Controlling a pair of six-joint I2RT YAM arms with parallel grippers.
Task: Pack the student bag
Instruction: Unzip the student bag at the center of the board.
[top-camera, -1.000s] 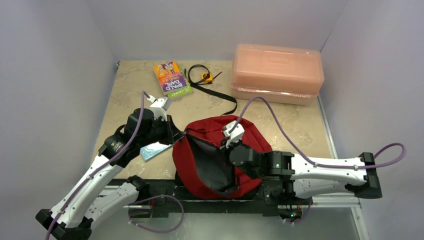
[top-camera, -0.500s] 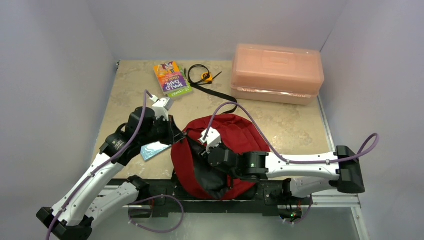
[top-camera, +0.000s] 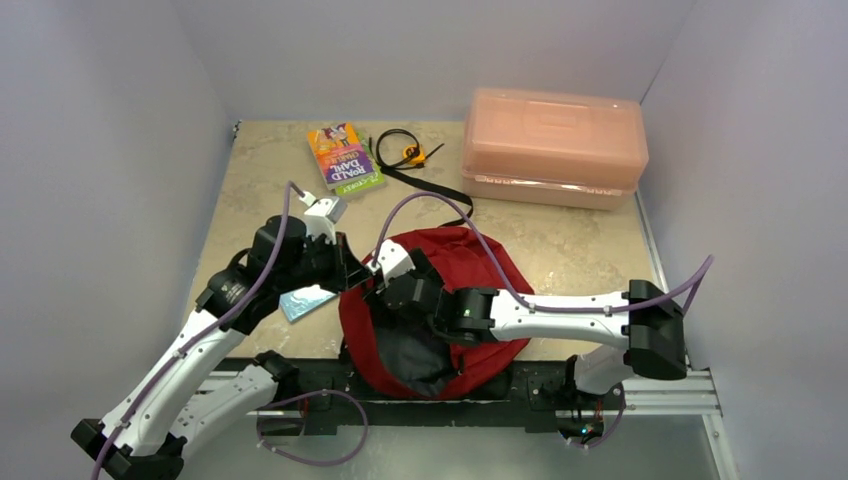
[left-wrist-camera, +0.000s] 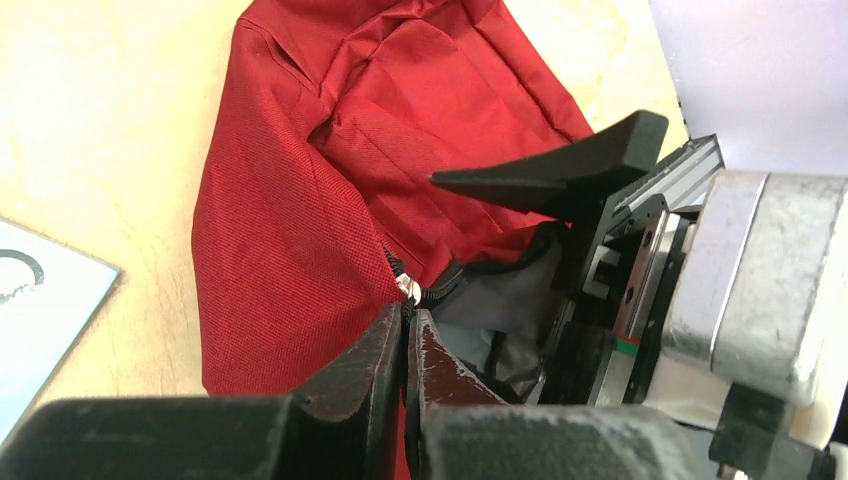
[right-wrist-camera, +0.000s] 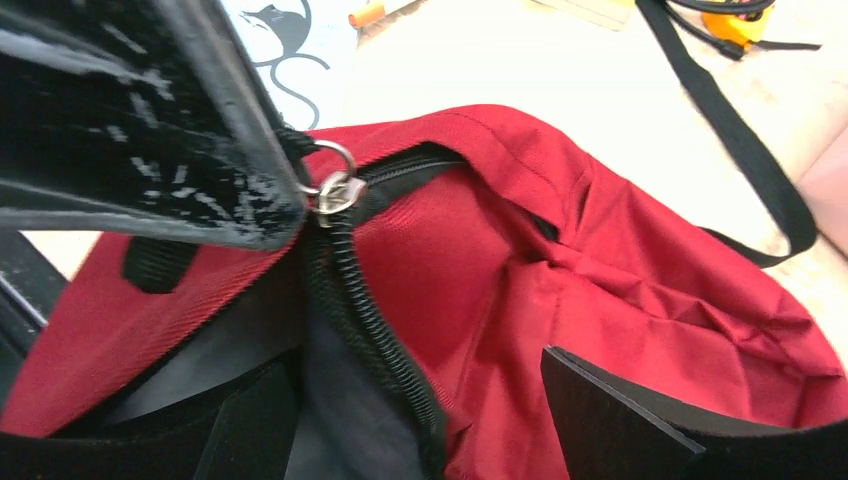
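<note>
The student bag (top-camera: 470, 268) is dark red and lies at the near middle of the table with its zipper open and grey lining showing. My left gripper (top-camera: 356, 273) is shut on the bag's zipper edge (left-wrist-camera: 405, 292) at the bag's left side, just below the metal pull. My right gripper (top-camera: 370, 291) hovers over the same corner of the opening. Its jaws stand open, one finger over the lining and the other finger (right-wrist-camera: 620, 420) over the red fabric (right-wrist-camera: 600, 260), with nothing between them. The metal pull ring (right-wrist-camera: 335, 185) sits right at the left gripper's tip.
A pink translucent box (top-camera: 553, 145) stands at the back right. A colourful book (top-camera: 343, 157) and a black strap with an orange piece (top-camera: 405, 152) lie at the back. A pale blue card (top-camera: 305, 301) lies under the left arm, beside the bag.
The right arm has swung left across the bag to the left gripper's corner, and its jaws have gone from shut to open. The left gripper has kept its hold.
</note>
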